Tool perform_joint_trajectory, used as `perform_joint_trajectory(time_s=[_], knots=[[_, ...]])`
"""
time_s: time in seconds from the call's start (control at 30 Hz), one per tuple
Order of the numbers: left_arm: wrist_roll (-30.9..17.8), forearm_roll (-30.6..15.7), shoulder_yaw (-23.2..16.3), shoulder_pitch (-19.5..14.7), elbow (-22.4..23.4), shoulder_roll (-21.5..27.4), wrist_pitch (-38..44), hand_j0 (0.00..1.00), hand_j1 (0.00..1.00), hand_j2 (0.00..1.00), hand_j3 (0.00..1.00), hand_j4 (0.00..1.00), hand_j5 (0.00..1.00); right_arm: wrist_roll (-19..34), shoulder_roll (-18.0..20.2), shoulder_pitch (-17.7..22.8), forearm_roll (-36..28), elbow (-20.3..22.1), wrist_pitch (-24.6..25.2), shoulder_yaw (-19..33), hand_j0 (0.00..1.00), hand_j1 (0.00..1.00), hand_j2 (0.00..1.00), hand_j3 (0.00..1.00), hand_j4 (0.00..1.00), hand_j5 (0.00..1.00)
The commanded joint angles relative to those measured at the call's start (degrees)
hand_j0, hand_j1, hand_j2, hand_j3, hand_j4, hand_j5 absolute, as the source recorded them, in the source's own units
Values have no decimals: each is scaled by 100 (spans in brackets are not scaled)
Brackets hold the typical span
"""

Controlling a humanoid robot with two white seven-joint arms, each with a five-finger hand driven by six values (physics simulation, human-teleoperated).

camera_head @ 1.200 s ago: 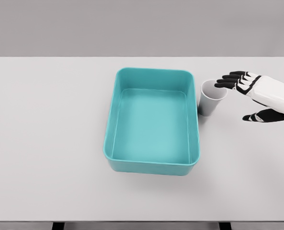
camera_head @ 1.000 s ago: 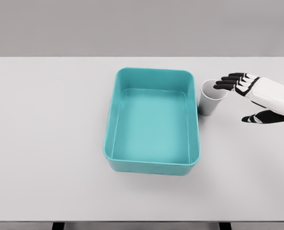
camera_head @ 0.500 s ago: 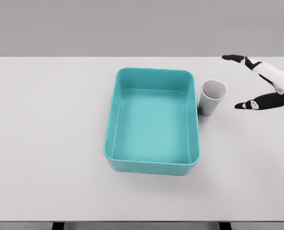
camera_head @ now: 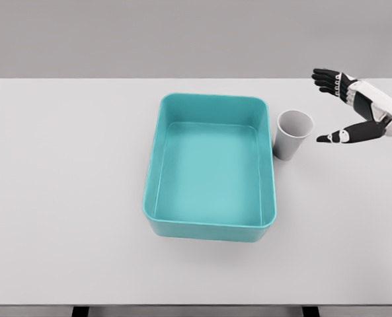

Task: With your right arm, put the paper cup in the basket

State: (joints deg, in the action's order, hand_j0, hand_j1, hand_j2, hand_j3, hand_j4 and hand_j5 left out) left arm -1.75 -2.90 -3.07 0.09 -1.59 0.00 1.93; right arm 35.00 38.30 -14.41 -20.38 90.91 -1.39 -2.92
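White table (camera_head: 70, 198); teal basket (camera_head: 210, 233) empty; paper cup (camera_head: 292, 135) upright beside it; right hand (camera_head: 354, 112) spread, empty

The paper cup (camera_head: 293, 134) stands upright just beside the right wall of the teal basket (camera_head: 210, 228), so its left side is blocked by that wall. Its right, near and far sides face bare table (camera_head: 70, 172). The right hand (camera_head: 354, 109), fingers spread, hangs right of the cup with a clear gap between.
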Motion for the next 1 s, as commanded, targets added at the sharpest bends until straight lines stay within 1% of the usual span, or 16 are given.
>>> perform_joint_trajectory(time_s=[0.0,0.1,0.17,0.3,0.37,0.5,0.6,0.83,0.9,0.97], knots=[[-1,0,-1,0,1,0,0,100,100,100,100,100,100,0,-33,0,-27,-178,-36,-112,100,100,100,100,100,100],[-1,0,-1,0,1,0,0,100,100,100,100,100,100,0,-112,0,-36,-354,-54,-138,100,100,100,100,100,100],[-1,0,-1,0,1,0,0,100,100,100,100,100,100,0,-314,-9,-36,-679,-221,-138,100,100,100,100,100,100],[-1,0,-1,0,1,0,0,100,100,100,100,100,100,0,-367,-79,-36,-960,-274,-156,100,100,100,100,100,100],[-1,0,-1,0,1,0,0,100,100,100,100,100,100,0,-464,-88,-27,-996,-274,-191,100,100,100,100,100,100],[-1,0,-1,0,1,0,0,100,100,100,100,100,100,0,-473,-123,8,-1101,-353,-340,100,100,100,100,100,100],[-1,0,-1,0,1,0,0,100,100,100,100,100,100,0,-622,-237,219,-1259,-388,-340,100,100,100,100,100,100],[-1,0,-1,0,1,0,0,100,100,100,100,100,100,0,-648,-290,236,-1339,-388,-349,100,100,100,100,100,100],[-1,0,-1,0,1,0,0,100,100,100,100,100,100,0,-683,-325,394,-1391,-388,-402,100,100,100,100,100,100],[-1,0,-1,0,1,0,0,100,100,100,100,100,100,0,-727,-325,412,-1435,-397,-411,100,100,100,100,100,100]])
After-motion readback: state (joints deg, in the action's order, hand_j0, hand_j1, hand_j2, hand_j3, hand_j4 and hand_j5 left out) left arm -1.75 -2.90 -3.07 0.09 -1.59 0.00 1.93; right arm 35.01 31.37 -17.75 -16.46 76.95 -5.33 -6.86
